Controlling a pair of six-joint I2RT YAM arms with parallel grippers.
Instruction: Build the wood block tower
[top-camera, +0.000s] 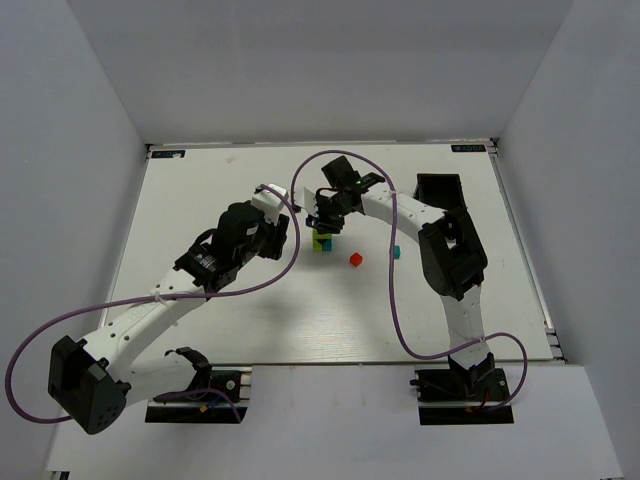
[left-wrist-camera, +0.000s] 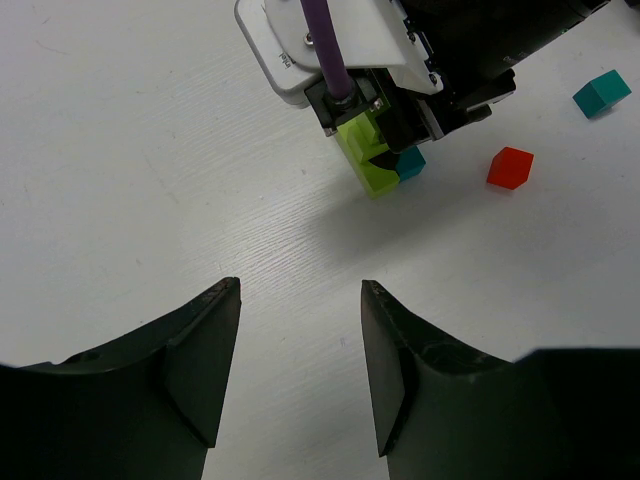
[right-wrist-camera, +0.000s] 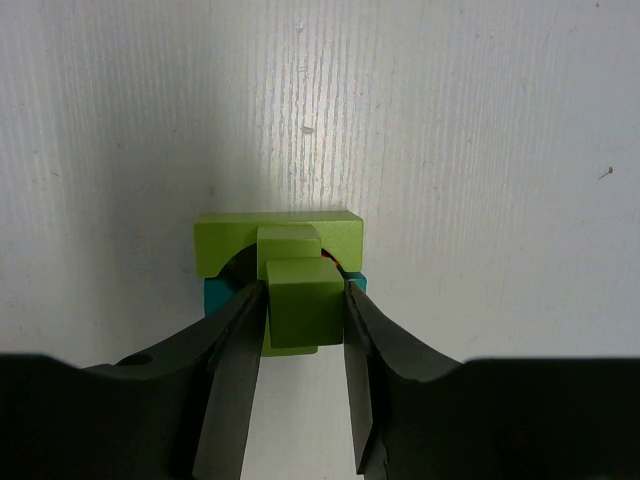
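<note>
On the table, your left gripper hangs spread and empty, left of the wood block tower; your right gripper pinches a lime cube; tower lies straight below it, axis upright; right arm nearer.

top camera looks down from behind; both wrist cameras face the tower.

We see bare table between our left gripper and the wood block tower, so that way is free. The way from above is blocked: our right gripper sits on top, pinching a lime block. On the tower's right a red cube lies near, and a teal cube farther off.
</note>
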